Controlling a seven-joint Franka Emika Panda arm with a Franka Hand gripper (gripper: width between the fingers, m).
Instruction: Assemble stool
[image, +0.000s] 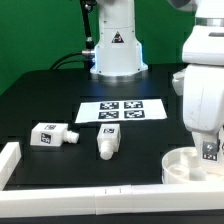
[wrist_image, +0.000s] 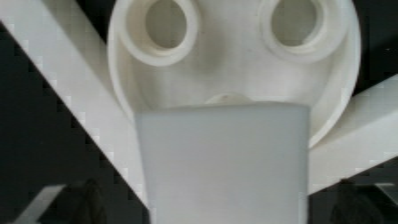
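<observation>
Round shallow white plastic seat disc (image: 178, 166) lies near, at exterior view's right. Short blocky white tagged leg (image: 209, 152) is upright in it, between open fingers of white two-finger gripper (image: 208, 142). In wrist view, disc's holes (wrist_image: 160, 25) are seen beyond leg's end.

Judged step: twisting. Leg already sits in its hole, to be gripped again, then twisted.

Second leg (image: 107, 143) and third leg (image: 50, 133) lie flat toward exterior view's left, near marker board (image: 120, 110).

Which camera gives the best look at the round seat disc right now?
The wrist view: the seat disc fills it close up, two holes plain, though the leg in front hides part. The exterior view shows it small at its lower right, partly hidden by the arm, holes unclear.
</observation>
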